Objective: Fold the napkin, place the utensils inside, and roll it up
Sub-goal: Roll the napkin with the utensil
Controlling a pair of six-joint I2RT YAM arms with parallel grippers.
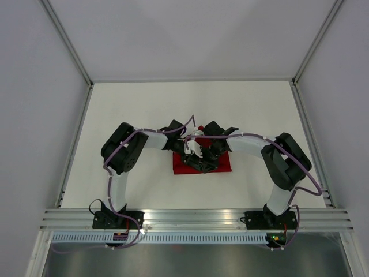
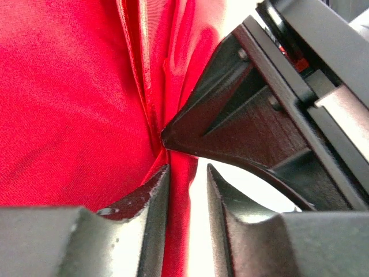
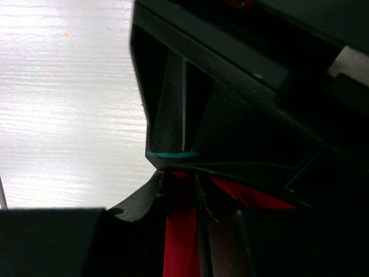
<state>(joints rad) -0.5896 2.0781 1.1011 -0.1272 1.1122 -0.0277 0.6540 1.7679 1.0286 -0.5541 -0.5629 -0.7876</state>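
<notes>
White table, deep-red glossy fabric napkin dead centre between both arms; right tool seems clamped on its fold, left tool straddles it, jaws apart.

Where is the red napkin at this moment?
In the top view, the napkin lies near the middle of the table, with the left tool and the right tool close together over it.

Creased red napkin, edge between parted jaws

From above, much of the napkin is hidden.
</notes>
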